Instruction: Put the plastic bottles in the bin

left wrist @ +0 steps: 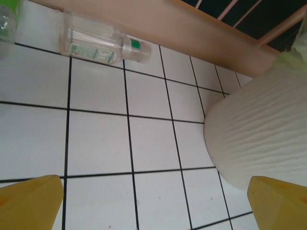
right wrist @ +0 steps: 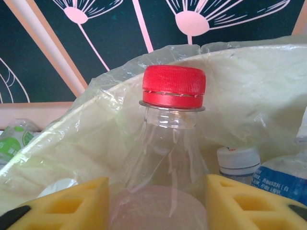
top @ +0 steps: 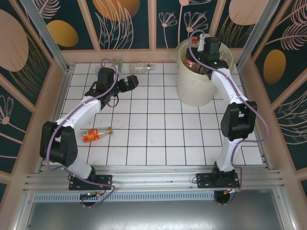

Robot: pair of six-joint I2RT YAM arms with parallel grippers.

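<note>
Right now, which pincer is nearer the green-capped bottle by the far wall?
Left. Left pincer hovers just short of the green-capped bottle; right pincer is over the bin, gripping a red-capped bottle.

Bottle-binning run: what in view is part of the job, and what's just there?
Job:
- bin
- red-cap bottle, at the right claw over the bin
- orange-label bottle, green-cap bottle and green-label bottle, on the table
- white-cap bottle and blue-label bottle, inside the bin

Not job:
- table
- patterned walls
- metal rail at the near edge
</note>
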